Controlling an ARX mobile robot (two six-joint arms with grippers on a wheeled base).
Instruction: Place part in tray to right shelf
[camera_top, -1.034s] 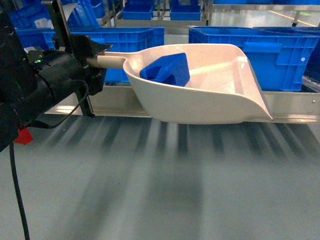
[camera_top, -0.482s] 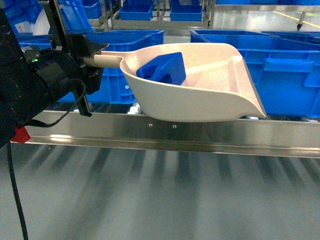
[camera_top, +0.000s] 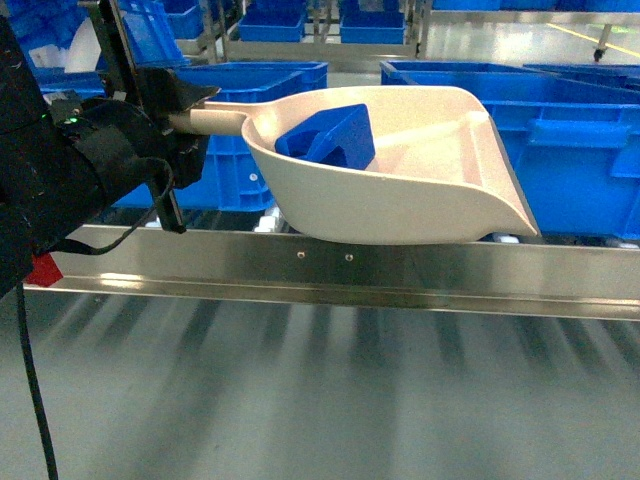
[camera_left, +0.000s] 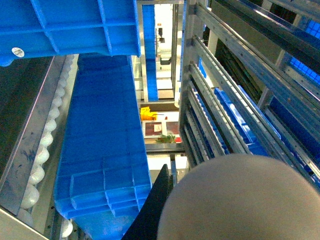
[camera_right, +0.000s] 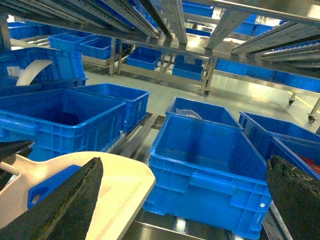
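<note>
**shelfwatcher:** what's your claw doing right now?

**me:** My left claw (camera_top: 185, 112), upper left of the head view, is clenched on the long straight handle of the big cream-beige plastic dustpan-shaped tray (camera_top: 400, 205). The tray sticks out to the right across the middle of the frame, held up in the air, lip pointing right.

**shelfwatcher:** and the part?

**me:** The small bright-blue plastic jerrycan-shaped part (camera_top: 328, 138) is sitting inside the tray, tucked at the deep end near the handle, tilted. My right wrist camera catches it too, lower left, blue against the cream scoop.

**shelfwatcher:** where's the tray relative to the shelf?

**me:** It hangs just above the flat front rail of the shiny stainless-steel roller shelf (camera_top: 420, 270), the rail with two small screws running across the middle of the frame. Can't tell if the tray's underside touches the rail. Behind it are large blue plastic crates (camera_top: 570, 130) on the rack.

**shelfwatcher:** right claw?

**me:** My right claw (camera_right: 175, 200) is spread wide, two dark fingers at the bottom corners of its own wrist view, nothing between them.
</note>
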